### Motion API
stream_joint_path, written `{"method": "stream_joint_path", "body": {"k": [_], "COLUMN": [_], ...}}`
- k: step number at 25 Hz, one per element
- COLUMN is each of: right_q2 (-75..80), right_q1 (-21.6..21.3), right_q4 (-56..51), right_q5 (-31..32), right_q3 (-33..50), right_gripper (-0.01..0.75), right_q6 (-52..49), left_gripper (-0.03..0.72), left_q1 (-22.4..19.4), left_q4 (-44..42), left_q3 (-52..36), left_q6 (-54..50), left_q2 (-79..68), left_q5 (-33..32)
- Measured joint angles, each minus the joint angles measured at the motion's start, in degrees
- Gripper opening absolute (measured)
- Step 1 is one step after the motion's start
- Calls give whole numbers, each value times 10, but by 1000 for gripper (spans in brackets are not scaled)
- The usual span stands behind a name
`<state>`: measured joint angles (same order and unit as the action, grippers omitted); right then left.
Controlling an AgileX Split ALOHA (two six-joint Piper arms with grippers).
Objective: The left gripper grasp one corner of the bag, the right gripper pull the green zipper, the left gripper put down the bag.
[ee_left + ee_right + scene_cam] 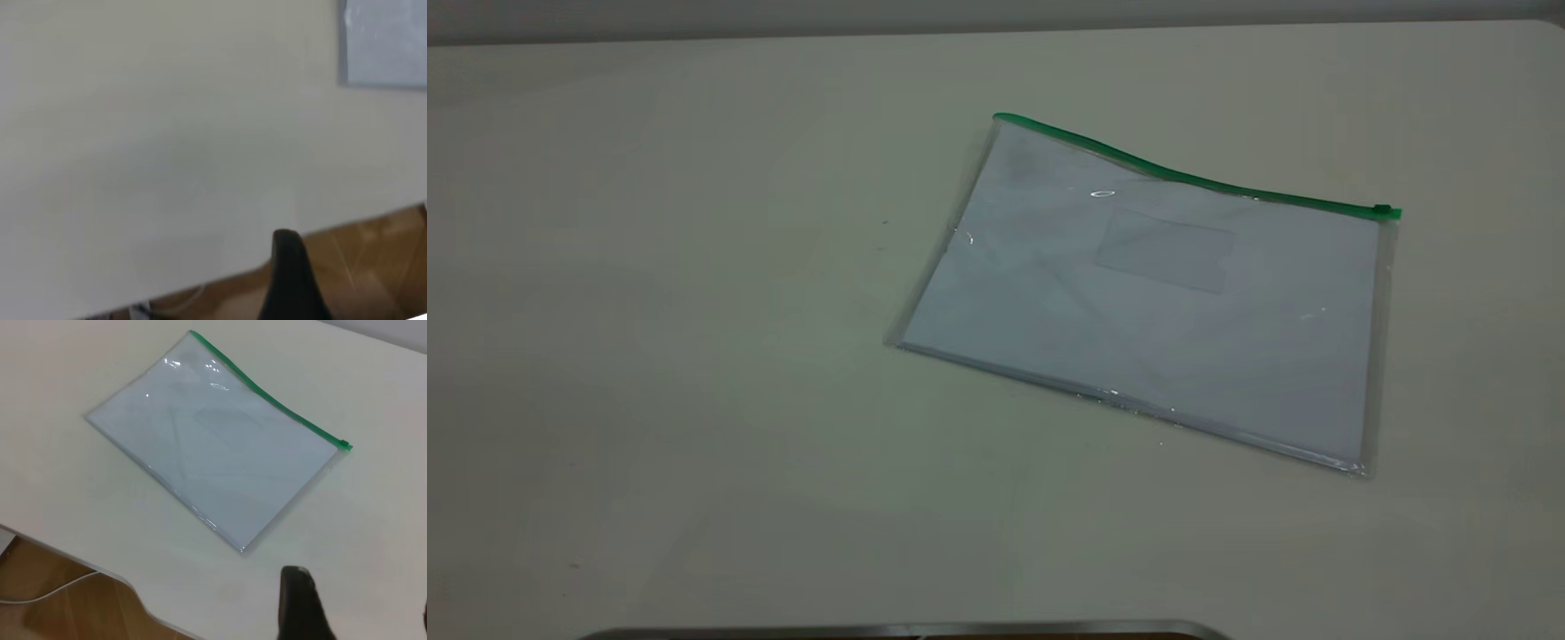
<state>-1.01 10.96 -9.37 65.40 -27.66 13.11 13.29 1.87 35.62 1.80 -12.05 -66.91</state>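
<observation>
Lying flat on table point(694, 356), bag point(1138, 302) holding white paper point(1032, 293), left pincer open, right part open

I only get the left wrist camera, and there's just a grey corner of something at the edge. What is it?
Observer: That is the bag, a clear pouch with white paper inside, lying on the table.
Operator: Where's the green zipper? I can't see any green!
Observer: The green zipper runs along the bag's far edge in the exterior view, with its slider at the right end.
Operator: Is the other hand grabbing it?
Observer: No. The right hand is apart from the bag, over bare table. Your left hand is not touching it either.
</observation>
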Motion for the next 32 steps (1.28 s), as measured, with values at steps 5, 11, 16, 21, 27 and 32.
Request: {"method": "stream_joint_path", "body": {"k": [5,11,16,21,27,32], "right_q2": [0,0,0,0,0,0], "right_q1": [0,0,0,0,0,0], "right_q4": [0,0,0,0,0,0], "right_q5": [0,0,0,0,0,0], "right_q3": [0,0,0,0,0,0], "right_gripper": [474,474,473,473,473,472], "right_q6": [0,0,0,0,0,0], "left_gripper": [568,568,568,568,568,568], "left_q1": [0,0,0,-2,-100,-136], "left_q4": [0,0,0,0,2,2], "left_q3": [-66,-78,-78,-78,-78,-78], "left_q6": [0,0,0,0,-1,-1], "left_q2": [0,0,0,3,70,125], "left_q5": [7,19,20,20,22,20]}}
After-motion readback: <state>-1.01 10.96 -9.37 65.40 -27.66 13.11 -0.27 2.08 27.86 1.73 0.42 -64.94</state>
